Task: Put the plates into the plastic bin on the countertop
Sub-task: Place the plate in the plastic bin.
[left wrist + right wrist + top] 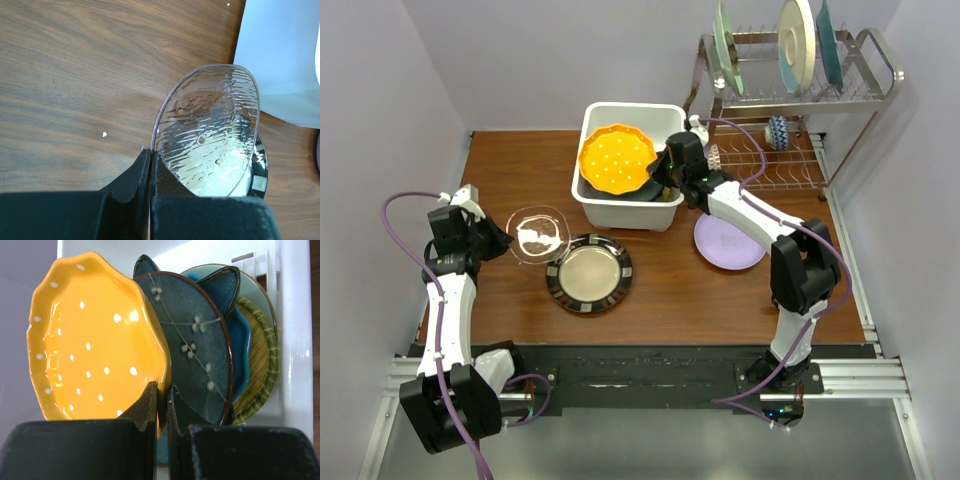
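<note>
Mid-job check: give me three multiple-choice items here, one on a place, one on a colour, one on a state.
1. Where does the lilac plate lie? A in a pincer; B on the countertop; C stacked on another plate.
2. What colour is the plate in the right pincer? A orange; B lilac; C clear.
3. The left pincer is: A open; B shut on nothing; C shut on the clear glass plate.
Answers: B, it lies flat on the wood; A, the orange dotted plate sits between its fingers; C, the rim is pinched.
</note>
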`<state>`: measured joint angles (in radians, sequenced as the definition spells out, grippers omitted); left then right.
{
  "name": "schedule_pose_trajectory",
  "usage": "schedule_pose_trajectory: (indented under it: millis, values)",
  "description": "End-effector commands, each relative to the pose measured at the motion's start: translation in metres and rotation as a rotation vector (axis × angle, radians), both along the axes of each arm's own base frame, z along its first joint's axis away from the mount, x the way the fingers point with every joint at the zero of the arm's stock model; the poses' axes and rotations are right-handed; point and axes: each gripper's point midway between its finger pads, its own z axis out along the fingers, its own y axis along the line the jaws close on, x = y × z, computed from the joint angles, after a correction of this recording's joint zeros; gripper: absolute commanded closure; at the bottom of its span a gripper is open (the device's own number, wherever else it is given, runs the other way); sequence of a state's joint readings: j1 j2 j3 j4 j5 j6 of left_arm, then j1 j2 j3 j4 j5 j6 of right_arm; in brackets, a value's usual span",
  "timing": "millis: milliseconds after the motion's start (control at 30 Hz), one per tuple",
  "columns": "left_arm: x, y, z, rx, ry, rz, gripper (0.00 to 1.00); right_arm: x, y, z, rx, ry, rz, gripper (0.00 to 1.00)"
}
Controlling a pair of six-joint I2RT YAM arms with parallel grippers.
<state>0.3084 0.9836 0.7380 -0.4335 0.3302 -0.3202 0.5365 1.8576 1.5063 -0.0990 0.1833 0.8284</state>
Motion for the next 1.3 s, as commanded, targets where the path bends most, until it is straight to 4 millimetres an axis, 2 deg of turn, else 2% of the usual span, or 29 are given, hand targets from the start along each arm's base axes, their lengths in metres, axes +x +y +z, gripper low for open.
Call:
schedule_pose_trajectory:
  millis: [0,300,500,567,600,633,733,833,1100,1267]
  values:
    - [0.005,0.002,0.007,0.012,-0.046,-0.016,1.00,0.046,-0.030,0.081,0.190,-0.190,-0.204,1.00]
    - [0.005,0.002,0.007,0.012,-0.046,-0.014,1.00,0.054,-0.036,0.063,0.154,-0.174,-0.248,1.00]
    - [0.005,0.001,0.006,0.011,-0.045,-0.017,1.00,0.058,-0.028,0.056,0.158,-0.159,-0.218,1.00]
    - [0.005,0.002,0.006,0.013,-0.044,-0.013,1.00,0.058,-0.022,0.054,0.171,-0.155,-0.192,0.96]
    - [0.005,0.002,0.007,0.012,-0.046,-0.016,1.00,0.058,-0.020,0.054,0.180,-0.155,-0.181,0.91]
    - [0.005,0.002,0.007,0.011,-0.046,-0.016,1.00,0.057,-0.018,0.052,0.188,-0.159,-0.173,0.79]
    - [0.005,0.002,0.006,0.013,-0.044,-0.015,1.00,0.055,-0.013,0.051,0.214,-0.157,-0.152,0.63]
    - [0.006,0.002,0.007,0.011,-0.046,-0.016,1.00,0.053,-0.010,0.053,0.225,-0.161,-0.131,0.55]
    - [0.006,0.001,0.006,0.010,-0.047,-0.022,1.00,0.048,-0.015,0.074,0.241,-0.189,-0.142,0.39]
    - [0.006,0.001,0.006,0.010,-0.047,-0.022,1.00,0.038,-0.019,0.081,0.260,-0.196,-0.137,0.38]
